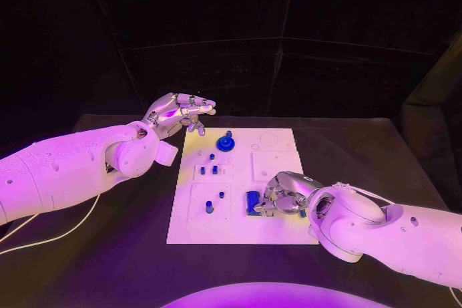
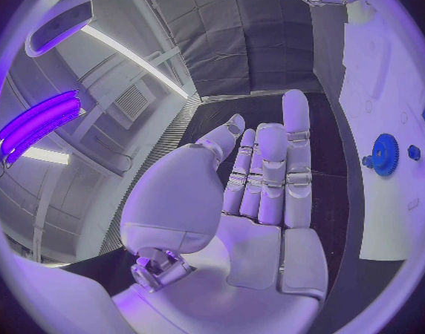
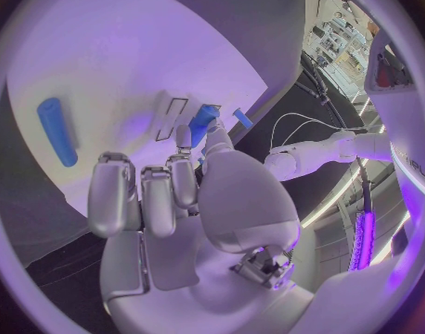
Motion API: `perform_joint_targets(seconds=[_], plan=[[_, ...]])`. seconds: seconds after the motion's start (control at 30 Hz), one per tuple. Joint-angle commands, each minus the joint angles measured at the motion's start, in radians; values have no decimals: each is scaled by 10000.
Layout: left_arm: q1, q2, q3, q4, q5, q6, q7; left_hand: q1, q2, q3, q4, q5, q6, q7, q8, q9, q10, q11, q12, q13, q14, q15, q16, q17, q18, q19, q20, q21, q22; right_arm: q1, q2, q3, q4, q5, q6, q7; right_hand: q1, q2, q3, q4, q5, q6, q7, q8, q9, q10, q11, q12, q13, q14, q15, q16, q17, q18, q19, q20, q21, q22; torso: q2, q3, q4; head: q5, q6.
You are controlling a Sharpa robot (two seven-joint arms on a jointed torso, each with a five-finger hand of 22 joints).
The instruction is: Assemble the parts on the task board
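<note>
I see the task board [image 1: 279, 231] lying mid-table, flat. My left hand [image 1: 179, 112] hangs above the table just off the board's far left corner, fingers loosely spread, holding nothing. My right hand [image 1: 282, 193] is over the board's near right part, fingers curled; whether it truly grips or even touches the blue block [image 1: 252, 202] on the board I can't tell. A blue gear [image 1: 225, 143] stands on the board's far part.

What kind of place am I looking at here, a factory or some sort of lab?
Most likely a robotics test lab, not a factory: a black table ringed by dark curtains, a white task board of small blue parts such as a blue toothed gear, and coloured strip lighting overhead.
</note>
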Motion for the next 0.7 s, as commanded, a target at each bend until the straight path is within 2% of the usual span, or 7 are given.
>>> perform_joint_targets(seconds=[0.03,0.13,0.3,0.37,0.5,0.7], plan=[[9,-18,2,28,-34,123,36,-11,60,-56,0,40,-30,39,-48,9,-89,-3,60,4,-78,-15,-62,-7,132,-21,70,-47,-8,8,-131,-4,96,82,-112,372,-358,-226,-218,135,256,-139,69,-1,-12,12,27,-59,-181,742,28,-61,1046,-189,-41,-10,-46,-33,2,1,-7,0,14],[10,-36,2,37,-34,122,34,-11,60,-56,0,40,-30,39,-48,9,-89,-3,60,4,-78,-15,-62,-7,132,-21,70,-47,-8,9,-444,-4,294,330,-424,914,-453,-273,-300,186,443,-271,116,-79,-40,-11,65,-95,-200,734,58,-86,1009,-180,-61,18,-74,-76,-15,-1,-5,-33,30],[10,-68,1,48,-34,105,36,-11,60,-56,0,40,-30,39,-48,9,-89,-3,60,4,-78,-15,-62,-7,132,-21,70,-47,-8,17,-1266,-1,701,527,-739,1444,-292,-192,-256,105,825,-463,195,-245,-106,-33,130,-117,-197,735,113,-91,1009,-177,-68,66,-84,-81,-27,-6,-18,-124,60],[10,-73,1,53,-34,103,36,-11,60,-56,0,40,-30,39,-48,9,-89,-3,60,4,-78,-15,-62,-7,132,-21,70,-47,-8,24,-1643,2,802,462,-825,1536,-244,-171,-245,77,882,-549,237,-338,-145,-48,161,-139,-208,734,134,-94,1007,-176,-73,85,-91,-90,-38,-20,-18,-191,65],[9,-66,0,61,-34,115,43,-6,63,-62,-2,40,-29,37,-47,9,-91,-4,63,5,-81,-15,-60,-10,132,-20,71,-52,-13,37,-2176,4,843,45,-939,1636,-178,-134,-238,40,984,-764,342,-586,-252,-57,245,-147,-202,732,200,-104,995,-175,-79,137,-98,-98,-55,-23,-38,-318,93],[9,-39,-2,69,-34,144,40,-6,63,-62,-2,40,-29,37,-47,9,-91,-4,63,5,-81,-15,-60,-10,132,-20,71,-52,-13,44,-2765,3,880,-460,-936,1569,-170,-134,-247,40,990,-794,365,-647,-278,-47,266,-128,-182,734,219,-99,1006,-179,-73,156,-90,-81,-56,-22,-51,-504,112]])
